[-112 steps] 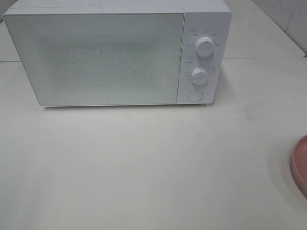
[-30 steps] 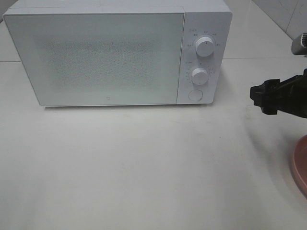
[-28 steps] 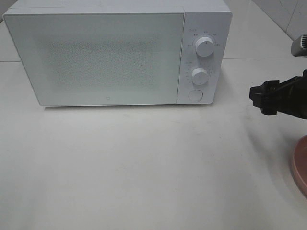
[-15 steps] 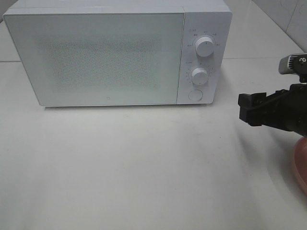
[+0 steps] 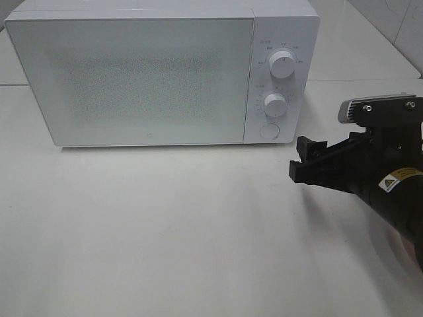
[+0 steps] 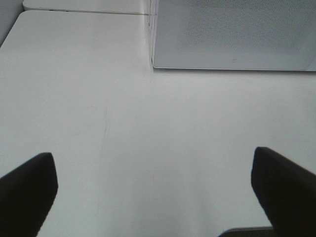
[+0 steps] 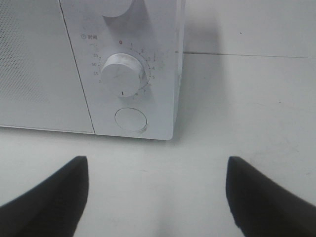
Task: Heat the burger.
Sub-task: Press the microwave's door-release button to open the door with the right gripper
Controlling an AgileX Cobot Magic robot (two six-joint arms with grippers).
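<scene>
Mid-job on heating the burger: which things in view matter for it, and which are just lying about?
For the job: microwave, door shut; its round button; lower dial; right gripper, open, facing the controls.

Just there: left gripper, open above the table. The burger itself is not in view.

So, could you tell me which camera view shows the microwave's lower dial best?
The right wrist view: the lower dial sits close up, its numbered scale readable, above the round button. The exterior high view shows the dial small, markings illegible. The left wrist view shows only the microwave door, no dial.
</scene>
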